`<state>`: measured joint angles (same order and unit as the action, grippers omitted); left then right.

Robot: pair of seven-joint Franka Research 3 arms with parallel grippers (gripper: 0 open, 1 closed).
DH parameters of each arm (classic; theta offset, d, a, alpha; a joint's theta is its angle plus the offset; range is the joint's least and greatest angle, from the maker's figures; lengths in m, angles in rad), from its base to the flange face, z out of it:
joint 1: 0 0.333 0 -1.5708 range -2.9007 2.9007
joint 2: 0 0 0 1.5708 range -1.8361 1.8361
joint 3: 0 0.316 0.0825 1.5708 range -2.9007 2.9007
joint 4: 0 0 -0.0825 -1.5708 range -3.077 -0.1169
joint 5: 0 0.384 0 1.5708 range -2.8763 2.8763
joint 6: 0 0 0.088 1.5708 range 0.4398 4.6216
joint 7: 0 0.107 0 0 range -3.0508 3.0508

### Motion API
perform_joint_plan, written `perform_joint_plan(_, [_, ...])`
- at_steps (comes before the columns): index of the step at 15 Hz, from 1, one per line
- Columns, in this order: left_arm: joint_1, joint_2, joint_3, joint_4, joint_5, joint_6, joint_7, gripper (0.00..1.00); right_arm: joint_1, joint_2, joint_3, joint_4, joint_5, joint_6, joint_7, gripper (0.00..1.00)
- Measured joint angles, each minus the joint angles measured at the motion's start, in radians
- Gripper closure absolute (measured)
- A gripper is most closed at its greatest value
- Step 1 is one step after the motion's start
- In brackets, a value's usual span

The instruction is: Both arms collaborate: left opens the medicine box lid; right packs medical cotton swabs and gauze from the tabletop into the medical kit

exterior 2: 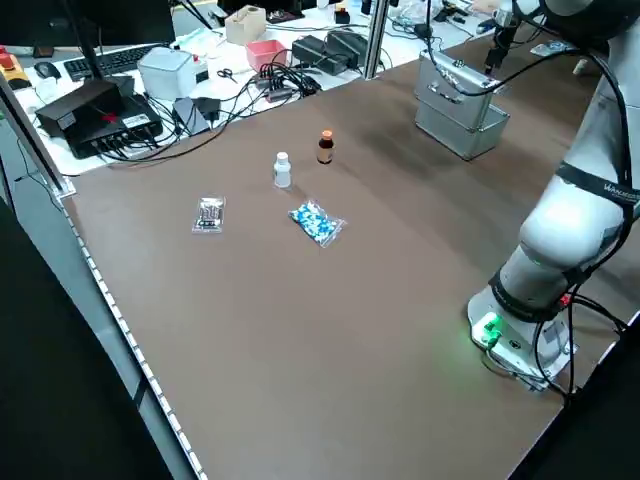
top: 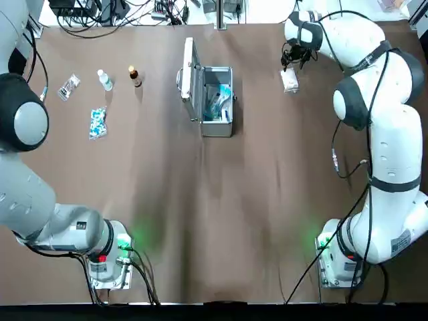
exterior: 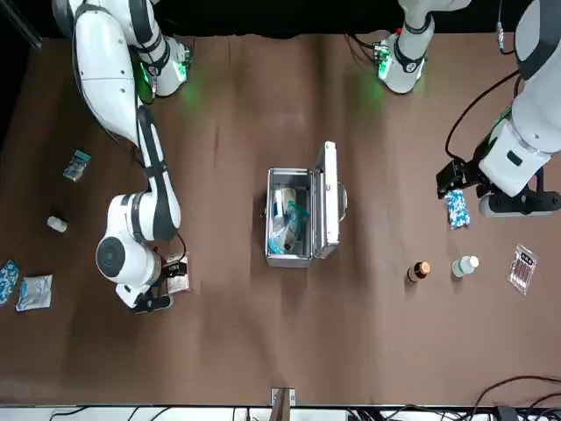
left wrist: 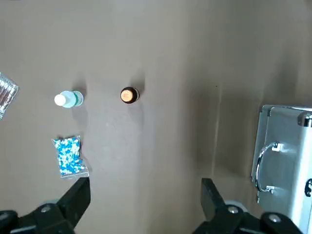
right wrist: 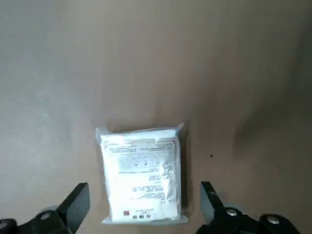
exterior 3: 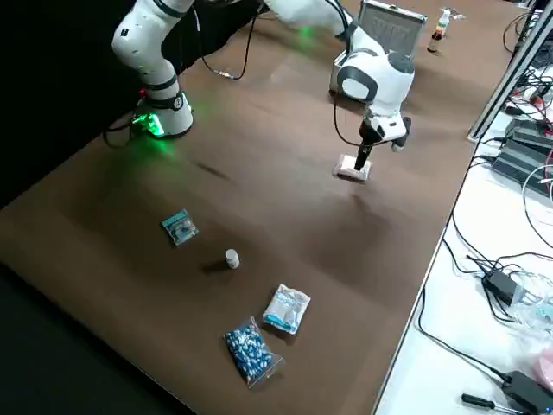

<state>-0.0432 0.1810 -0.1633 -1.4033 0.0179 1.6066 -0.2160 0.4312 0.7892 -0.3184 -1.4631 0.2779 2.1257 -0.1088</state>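
brown bottle (top: 135, 75), small white bottle (top: 104, 79), blue-speckled clear packet (top: 97, 123), clear blister packet (top: 68, 87), brown table (top: 214, 214)

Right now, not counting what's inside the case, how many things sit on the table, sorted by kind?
Bottles: 3
Gauze packet: 1
Other packets: 5
Silver case: 1
Total: 10

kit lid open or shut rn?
Open. The medicine box lid stands upright along one side of the medical kit, whose inside shows blue packets.
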Motion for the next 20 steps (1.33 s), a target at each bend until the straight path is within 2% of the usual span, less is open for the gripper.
perform_joint_plan(11, [0.000, 0.000, 0.000, 0.000, 0.000, 0.000, 0.000, 0.00, 0.007, 0.074, 0.011, -0.004, 0.000, 0.050, -0.003, 0.02])
perform_joint_plan(12, [0.000, 0.000, 0.000, 0.000, 0.000, 0.000, 0.000, 0.00, 0.008, 0.075, 0.011, -0.007, 0.000, 0.051, -0.003, 0.07])
perform_joint_plan(15, [0.000, 0.000, 0.000, 0.000, 0.000, 0.000, 0.000, 0.00, 0.008, 0.067, 0.009, -0.008, 0.000, 0.050, 0.003, 0.34])
perform_joint_plan(16, [-0.001, 0.000, -0.001, 0.000, 0.000, 0.000, 0.000, 0.00, 0.012, 0.061, 0.010, -0.008, 0.000, 0.050, 0.049, 0.51])
perform_joint_plan(19, [0.000, 0.001, -0.004, 0.000, 0.000, 0.000, 0.000, 0.00, 0.042, 0.054, 0.011, -0.005, 0.000, 0.050, 0.166, 0.74])
perform_joint_plan(20, [0.003, 0.002, -0.004, -0.001, 0.000, -0.001, 0.000, 0.00, 0.054, 0.054, 0.012, -0.002, 0.000, 0.051, 0.193, 0.76])
